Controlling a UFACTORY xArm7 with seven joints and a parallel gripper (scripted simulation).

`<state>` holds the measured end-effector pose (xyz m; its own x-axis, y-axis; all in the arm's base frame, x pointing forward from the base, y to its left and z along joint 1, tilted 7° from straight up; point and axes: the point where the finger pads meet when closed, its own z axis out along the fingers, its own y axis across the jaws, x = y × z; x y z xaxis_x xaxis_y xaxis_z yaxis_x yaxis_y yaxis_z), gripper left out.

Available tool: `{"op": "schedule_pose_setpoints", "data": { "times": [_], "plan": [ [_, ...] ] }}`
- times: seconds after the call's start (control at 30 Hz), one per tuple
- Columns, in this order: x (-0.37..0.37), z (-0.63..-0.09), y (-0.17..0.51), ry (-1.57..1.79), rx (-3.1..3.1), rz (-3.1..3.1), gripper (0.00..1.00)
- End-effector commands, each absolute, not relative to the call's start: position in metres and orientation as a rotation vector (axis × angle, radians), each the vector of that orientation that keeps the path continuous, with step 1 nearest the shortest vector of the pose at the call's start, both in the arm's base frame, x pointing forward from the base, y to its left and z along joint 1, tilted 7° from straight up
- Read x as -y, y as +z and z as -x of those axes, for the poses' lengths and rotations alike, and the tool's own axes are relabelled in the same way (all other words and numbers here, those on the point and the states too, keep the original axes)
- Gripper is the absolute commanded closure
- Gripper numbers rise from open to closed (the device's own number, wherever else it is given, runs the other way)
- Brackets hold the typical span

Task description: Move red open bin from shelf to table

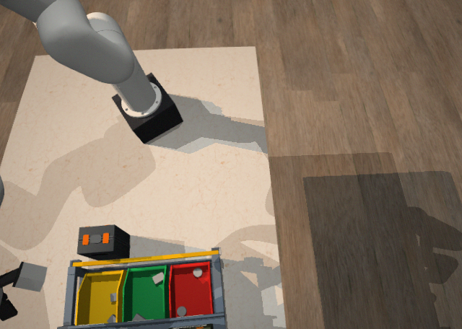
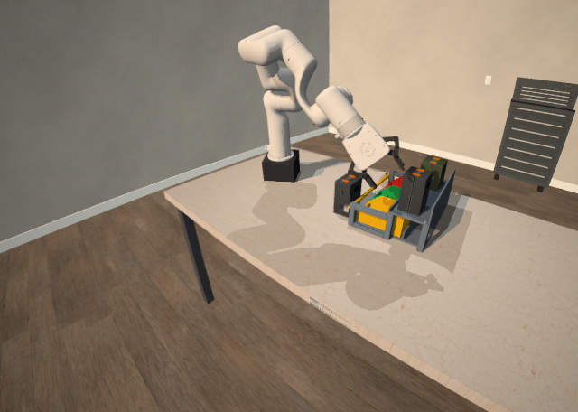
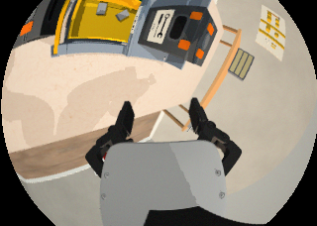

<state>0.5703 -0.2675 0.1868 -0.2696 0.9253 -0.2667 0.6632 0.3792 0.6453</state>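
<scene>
red bin (image 1: pixel 190 288), green bin (image 1: pixel 144 294) and yellow bin (image 1: pixel 97 296) in a grey-blue shelf (image 1: pixel 216 281) with yellow rail; black cases (image 1: pixel 103 240) with orange latches; cream marbled table top (image 1: pixel 179 191); white arm (image 2: pixel 284 80).

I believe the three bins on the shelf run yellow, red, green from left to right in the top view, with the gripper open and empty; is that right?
Not quite: the top view shows yellow bin, green bin, then red bin on the shelf. The gripper is indeed open and empty.
</scene>
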Motion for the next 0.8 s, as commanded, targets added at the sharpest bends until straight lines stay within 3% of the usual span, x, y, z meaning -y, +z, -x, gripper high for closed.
{"op": "schedule_pose_setpoints", "data": {
  "times": [0.0,0.47,0.63,0.77],
  "plan": [
    [0.268,-0.571,0.189,0.55,-2.025,-1.358,0.0],
    [0.268,-0.571,0.189,0.55,-2.025,-1.358,0.0],
    [0.261,-0.568,0.244,0.55,-2.025,-1.358,0.0],
    [0.261,-0.568,0.244,0.55,-2.025,-1.358,0.0]
  ]
}}
